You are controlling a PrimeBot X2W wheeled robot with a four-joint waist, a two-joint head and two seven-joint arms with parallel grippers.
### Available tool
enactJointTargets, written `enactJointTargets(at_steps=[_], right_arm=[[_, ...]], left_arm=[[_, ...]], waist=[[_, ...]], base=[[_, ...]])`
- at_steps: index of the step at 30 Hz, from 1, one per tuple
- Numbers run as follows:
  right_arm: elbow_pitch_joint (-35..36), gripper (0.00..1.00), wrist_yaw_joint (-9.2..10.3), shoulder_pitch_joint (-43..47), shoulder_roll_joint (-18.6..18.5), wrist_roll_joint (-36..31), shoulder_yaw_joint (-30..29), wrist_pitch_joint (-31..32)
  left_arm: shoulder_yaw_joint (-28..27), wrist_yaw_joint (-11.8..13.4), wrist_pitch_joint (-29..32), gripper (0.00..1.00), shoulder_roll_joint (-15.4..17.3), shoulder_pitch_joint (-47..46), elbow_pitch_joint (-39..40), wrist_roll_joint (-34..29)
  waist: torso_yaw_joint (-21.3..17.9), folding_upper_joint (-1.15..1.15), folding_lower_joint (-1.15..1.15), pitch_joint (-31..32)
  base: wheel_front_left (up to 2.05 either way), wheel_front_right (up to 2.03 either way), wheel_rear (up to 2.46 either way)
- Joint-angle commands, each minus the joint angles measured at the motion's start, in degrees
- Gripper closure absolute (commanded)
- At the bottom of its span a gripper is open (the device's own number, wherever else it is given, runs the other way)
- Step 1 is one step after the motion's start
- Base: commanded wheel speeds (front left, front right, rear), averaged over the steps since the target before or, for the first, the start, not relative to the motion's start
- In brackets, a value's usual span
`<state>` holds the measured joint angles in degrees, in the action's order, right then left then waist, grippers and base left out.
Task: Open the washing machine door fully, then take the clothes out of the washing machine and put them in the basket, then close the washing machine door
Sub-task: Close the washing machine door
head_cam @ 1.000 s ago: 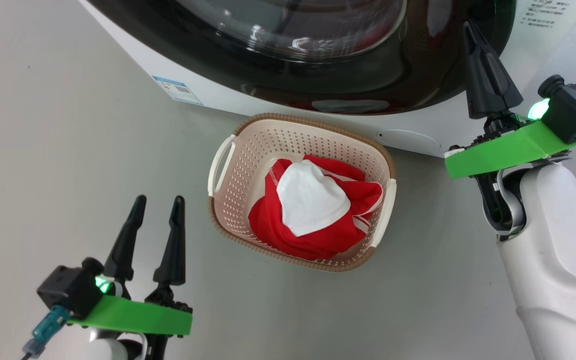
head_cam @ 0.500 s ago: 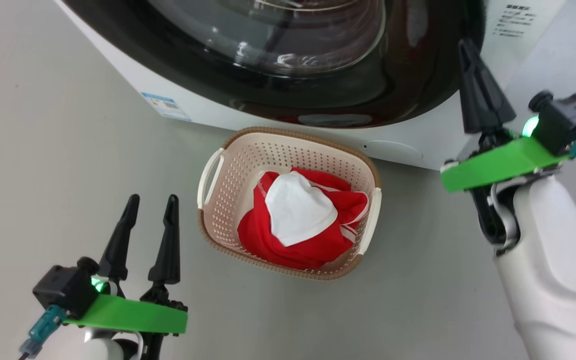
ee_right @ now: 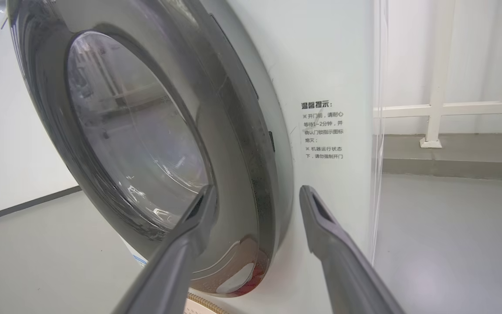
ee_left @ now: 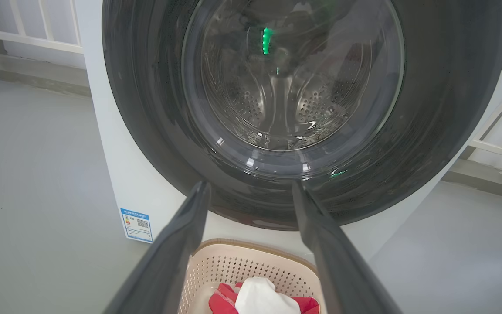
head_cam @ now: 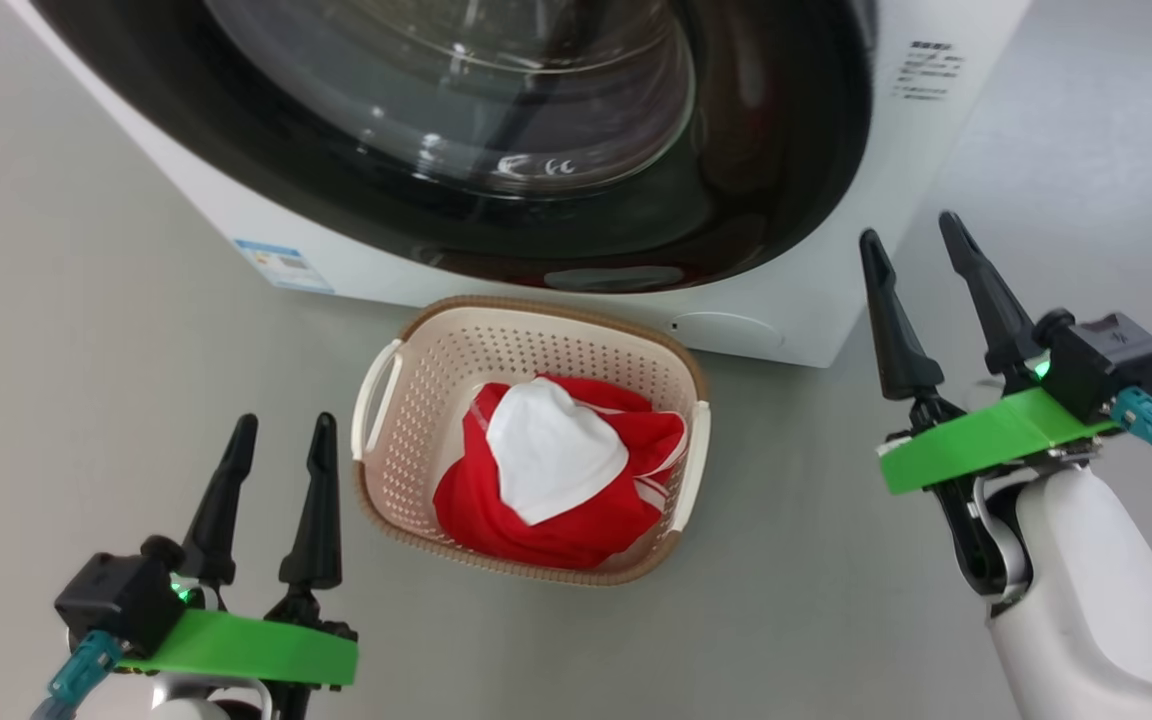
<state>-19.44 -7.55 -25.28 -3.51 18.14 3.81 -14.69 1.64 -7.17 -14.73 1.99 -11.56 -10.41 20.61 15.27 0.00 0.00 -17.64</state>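
The washing machine door (head_cam: 456, 150) with its black rim and glass bowl lies flat against the white washing machine (head_cam: 816, 290); in the left wrist view the door (ee_left: 294, 87) shows a bare steel drum behind the glass. Red and white clothes (head_cam: 551, 470) lie in the cream basket (head_cam: 406, 400) on the floor just before the machine. My left gripper (head_cam: 281, 432) stands open at the lower left, left of the basket, holding nothing. To the right of the basket, my right gripper (head_cam: 911, 232) is open beside the machine's front corner, apart from the door (ee_right: 146, 144).
Grey floor surrounds the basket. White railing (ee_right: 438, 109) and a raised step run behind the machine's right side. Stickers sit on the machine's lower left (head_cam: 281, 265) and upper right (head_cam: 921, 70).
My right gripper has gone from shut to open and pulled back from the door's right edge. The head camera has tilted, so the whole scene sits lower and further left in view.
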Motion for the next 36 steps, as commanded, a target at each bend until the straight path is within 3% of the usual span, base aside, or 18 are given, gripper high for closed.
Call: enactJointTargets(at_steps=[1,36], right_arm=[[1.85,0.00,0.06,1.39,0.62,0.66,0.50,-0.31],[6.48,0.00,0.06,18.58,0.63,2.55,-3.52,-0.31]], left_arm=[[-2.27,-0.32,-0.27,0.00,0.88,0.66,1.02,-0.89],[-5.10,-0.32,-0.27,0.00,3.31,5.44,0.79,-2.70]], waist=[[-1.30,0.00,0.00,1.19],[-10.61,0.00,0.00,8.33]], base=[[0.00,0.00,0.00],[0.00,0.00,0.00]])
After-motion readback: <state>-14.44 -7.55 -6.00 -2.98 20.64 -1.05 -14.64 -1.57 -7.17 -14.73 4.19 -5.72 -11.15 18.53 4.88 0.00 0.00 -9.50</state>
